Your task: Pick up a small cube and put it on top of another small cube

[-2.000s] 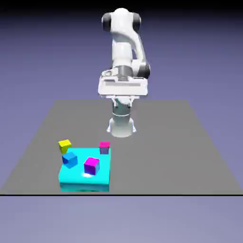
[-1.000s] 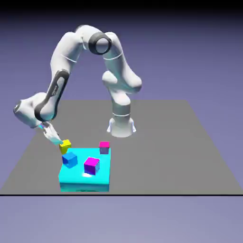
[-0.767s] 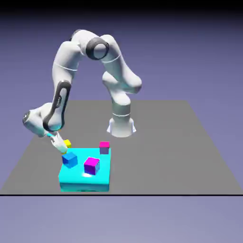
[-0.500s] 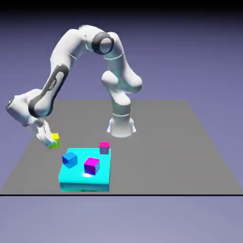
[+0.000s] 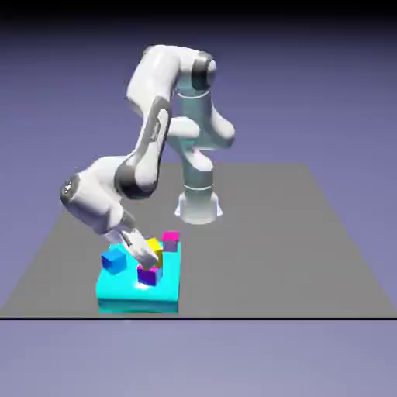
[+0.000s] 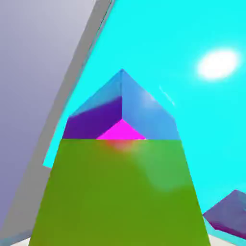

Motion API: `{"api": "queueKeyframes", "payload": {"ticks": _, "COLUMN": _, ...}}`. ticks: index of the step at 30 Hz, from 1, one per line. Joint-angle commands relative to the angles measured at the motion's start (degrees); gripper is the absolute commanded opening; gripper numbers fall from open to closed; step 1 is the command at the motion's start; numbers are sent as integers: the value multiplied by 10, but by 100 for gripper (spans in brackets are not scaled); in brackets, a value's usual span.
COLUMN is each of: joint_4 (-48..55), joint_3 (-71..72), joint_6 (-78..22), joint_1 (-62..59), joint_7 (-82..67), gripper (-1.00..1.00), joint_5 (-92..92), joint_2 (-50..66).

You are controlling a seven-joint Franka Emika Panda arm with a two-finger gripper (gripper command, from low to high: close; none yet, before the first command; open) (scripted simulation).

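White arm bent low over the cyan platform (image 5: 124,293) on the grey worktop (image 5: 271,233), tool (image 5: 144,253) angled down at the platform's middle. Yellow small cube (image 5: 156,249) sits at the tool tip, directly above and touching or nearly touching the magenta-and-purple cube (image 5: 149,274); cannot tell from the exterior view if it rests fully on it. Tool state: fingers (image 5: 138,250) sit at the yellow cube's sides, whether gripping or just let go cannot tell from the pictures. Blue cube (image 5: 114,260) on the platform to the exterior view's left of the tool, apart from it. Pink-topped cube (image 5: 171,239) at the platform's far edge, just behind the yellow one. Hand view: yellow cube (image 6: 120,192) fills the lower half, looks yellow-green in shade, hides the fingertips; beyond it the magenta-and-purple cube (image 6: 96,120) shows a magenta patch and a violet face, cyan platform (image 6: 192,38) behind, grey worktop (image 6: 38,72) at left. Another purple cube corner (image 6: 230,211) at lower right
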Motion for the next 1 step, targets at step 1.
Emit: {"api": "queueKeyframes", "payload": {"ticks": 1, "joint_4": 21, "joint_3": -3, "joint_6": -23, "joint_1": -4, "joint_7": 5, "gripper": 100, "joint_5": -4, "joint_2": -2}}
